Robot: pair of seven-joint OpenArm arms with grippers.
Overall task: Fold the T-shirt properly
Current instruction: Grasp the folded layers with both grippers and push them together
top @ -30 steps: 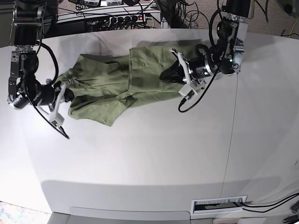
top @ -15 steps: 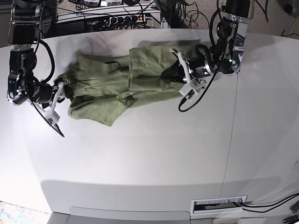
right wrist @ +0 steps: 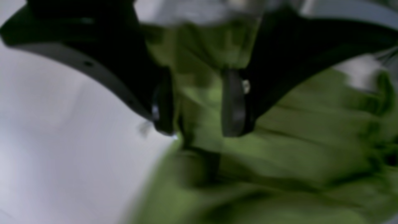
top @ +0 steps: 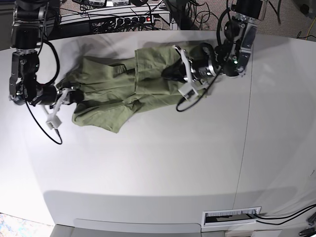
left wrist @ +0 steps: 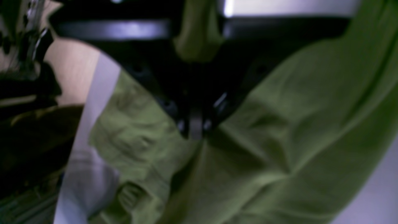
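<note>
The olive-green T-shirt (top: 113, 91) lies crumpled across the far half of the white table, its right part doubled over. At that doubled part, my left gripper (top: 169, 73) is shut on a pinch of the cloth. In the left wrist view its fingertips meet at the left gripper (left wrist: 194, 132), with T-shirt (left wrist: 279, 140) fabric bunched around them. My right gripper (top: 73, 96) stands at the shirt's left edge. The right wrist view shows the right gripper (right wrist: 197, 124) open, its fingers (right wrist: 233, 102) apart over the T-shirt (right wrist: 279, 149), gripping nothing.
The white table (top: 163, 163) stretches towards the near edge, where a slotted plate (top: 231, 216) sits. Cables and a power strip (top: 133, 19) run behind the far edge. A small box on a cable (top: 52, 121) hangs from the right arm.
My right gripper has opened and let go of the shirt's left edge, drawing back slightly. My left gripper has pulled its pinch of cloth leftward and farther back.
</note>
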